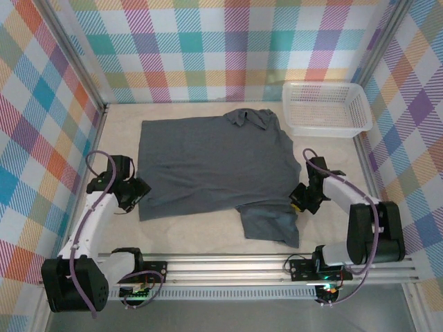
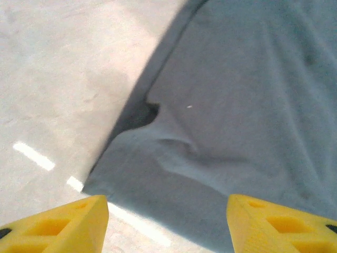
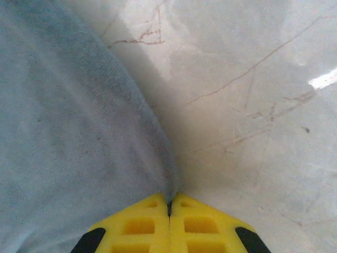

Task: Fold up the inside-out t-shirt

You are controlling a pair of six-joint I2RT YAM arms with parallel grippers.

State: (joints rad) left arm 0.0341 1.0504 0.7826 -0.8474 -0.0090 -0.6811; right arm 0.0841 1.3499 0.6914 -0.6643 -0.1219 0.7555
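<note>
Found the inside-out t-shirt point(image 1: 214, 162) spread nearly flat across the middle of the surface point(image 1: 201, 232), with the collar bunched at the far right and one sleeve jutting toward the near right. Judged as an early stage: no fold made yet, near edge apparently about to be taken up for a first fold.

To do this step well:
- Seat both pinches on the cloth edge itself, through both layers, at matching points left and right.
- Close the left side fully before any lift.
- Raise both sides together and level, keeping the edge taut between them, then carry toward the far side to lay edge on edge.
- Avoid trapping the small pucker seen just inside the near left corner.
- Deal with the jutting sleeve first, or expect a lopsided fold.

Noted the left end effector point(image 1: 131, 194) at the near left corner, parted and lined up just short of that corner, with nothing held. No contact with cloth evident from its wrist view.

Noted the right end effector point(image 1: 302, 198) at the shirt's right edge, beside the sleeve's root, pressed fully together with the cloth edge running in between the fingertips. Read as a thin pinch on the shirt's edge, shallow and liable to slip.

Observed a white mesh basket point(image 1: 322, 85) at the far right, near the collar, not involved.
</note>
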